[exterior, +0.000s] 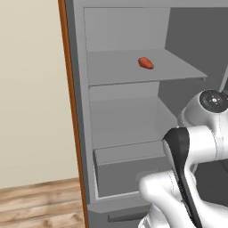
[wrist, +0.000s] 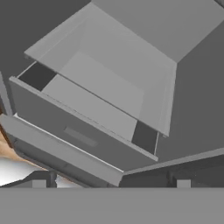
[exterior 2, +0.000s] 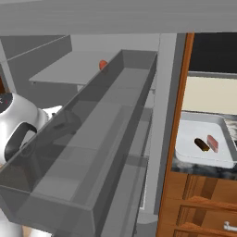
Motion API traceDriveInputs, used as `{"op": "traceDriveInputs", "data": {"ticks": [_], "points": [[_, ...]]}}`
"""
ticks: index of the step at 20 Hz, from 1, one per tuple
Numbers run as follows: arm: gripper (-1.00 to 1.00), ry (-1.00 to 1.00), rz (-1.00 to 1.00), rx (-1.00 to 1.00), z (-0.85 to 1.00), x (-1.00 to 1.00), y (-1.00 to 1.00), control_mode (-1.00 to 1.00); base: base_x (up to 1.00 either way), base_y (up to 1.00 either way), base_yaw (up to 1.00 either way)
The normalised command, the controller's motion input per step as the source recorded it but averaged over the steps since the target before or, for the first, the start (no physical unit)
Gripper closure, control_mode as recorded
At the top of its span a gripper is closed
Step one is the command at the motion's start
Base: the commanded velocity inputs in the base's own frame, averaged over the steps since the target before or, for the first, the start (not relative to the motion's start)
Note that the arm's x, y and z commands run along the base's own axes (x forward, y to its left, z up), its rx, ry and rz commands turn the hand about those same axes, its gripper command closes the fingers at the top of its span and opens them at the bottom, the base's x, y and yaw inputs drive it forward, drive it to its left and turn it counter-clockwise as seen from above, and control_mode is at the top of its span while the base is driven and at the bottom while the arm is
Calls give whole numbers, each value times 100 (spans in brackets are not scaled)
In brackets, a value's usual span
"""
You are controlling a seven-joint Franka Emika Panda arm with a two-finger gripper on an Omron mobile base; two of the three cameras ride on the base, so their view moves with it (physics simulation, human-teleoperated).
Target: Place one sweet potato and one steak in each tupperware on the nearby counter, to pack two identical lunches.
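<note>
- The gripper [wrist: 111, 183] is hanging wide open with nothing between its tips, facing the fridge drawer [wrist: 87, 127].
- An orange-red sweet potato [exterior: 145, 63] is lying on the upper shelf [exterior: 116, 71], well above the hand.
- One tupperware [exterior 2: 203, 157] on the counter [exterior 2: 217, 172] is already holding a dark sweet potato [exterior 2: 201, 145] and a steak [exterior 2: 212, 143].
- I'd be raising the hand to shelf level, then closing across the lump's narrow width.
</note>
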Motion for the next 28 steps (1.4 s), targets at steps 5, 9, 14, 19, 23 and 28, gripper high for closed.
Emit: {"op": "traceDriveInputs", "data": {"ticks": [5, 9, 14, 19, 23, 28], "points": [[-100, -8, -8, 0, 0, 32, 0, -100, 0, 0, 0], [-100, -6, -5, 0, 0, 17, -1, -100, 0, 0, 0], [-100, -9, -1, 0, 18, 1, -4, -100, 0, 0, 0], [-100, -7, -3, 3, 53, -2, 0, -100, 0, 0, 0], [-100, -4, -1, 13, 69, -3, 0, -100, 0, 0, 0], [-100, 0, -2, 19, 80, 0, 0, -100, 0, 0, 0]]}}
